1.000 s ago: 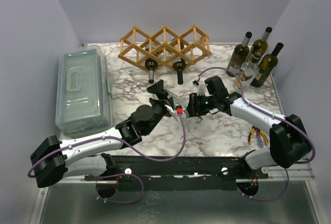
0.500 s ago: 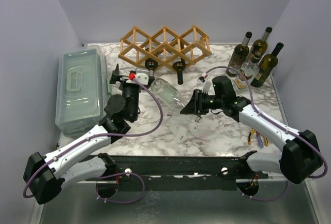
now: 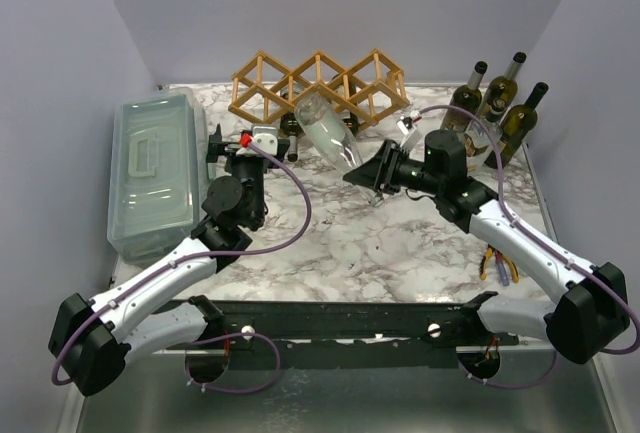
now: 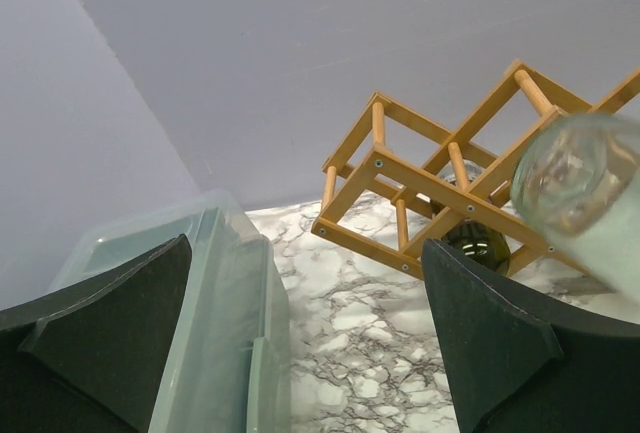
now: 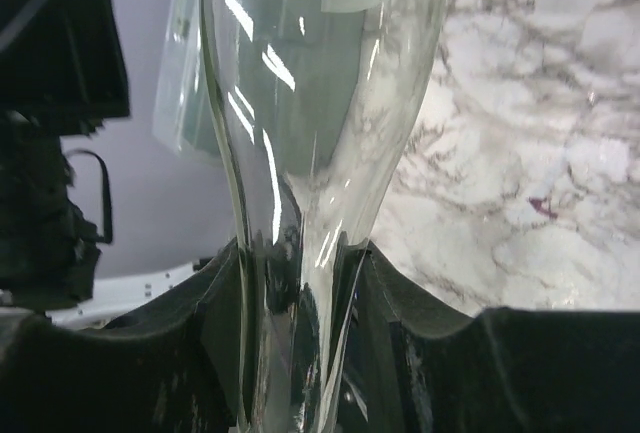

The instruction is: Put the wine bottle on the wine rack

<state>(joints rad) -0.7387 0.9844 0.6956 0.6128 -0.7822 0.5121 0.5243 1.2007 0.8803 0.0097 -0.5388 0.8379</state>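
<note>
From above, my right gripper (image 3: 374,175) is clamped on the neck of the clear wine bottle (image 3: 328,135). The bottle is off the marble table (image 3: 400,243) and tilted, its wide end pointing far and left at the lower middle of the wine rack (image 3: 320,85). I cannot tell whether the glass touches the wood. The rack stands at the far edge of the table, with two dark bottles (image 3: 348,127) lying in its lower cells, necks toward me. My left gripper (image 3: 216,143) sits left of the clear bottle, apart from it, beside the plastic box (image 3: 158,173) on the left side. Three green bottles (image 3: 490,108) stand upright in the far right corner.

From my left wrist, my left gripper (image 4: 305,253) has its fingers (image 4: 110,323) spread wide with nothing between them. Beyond them are the box (image 4: 215,293), the table (image 4: 350,343) and the left end of the rack (image 4: 420,178). One dark bottle's shoulder (image 4: 478,243) shows in a lower cell. The round base of the clear bottle (image 4: 585,188) comes in from the right, in front of the rack.

From my right wrist, my right gripper (image 5: 300,333) pinches the bottle's narrow neck, a finger (image 5: 215,313) pressed on each side. The glass (image 5: 320,103) widens away from me. The table (image 5: 520,153) lies to the right, and my left arm (image 5: 45,173) is dark at the left edge.
</note>
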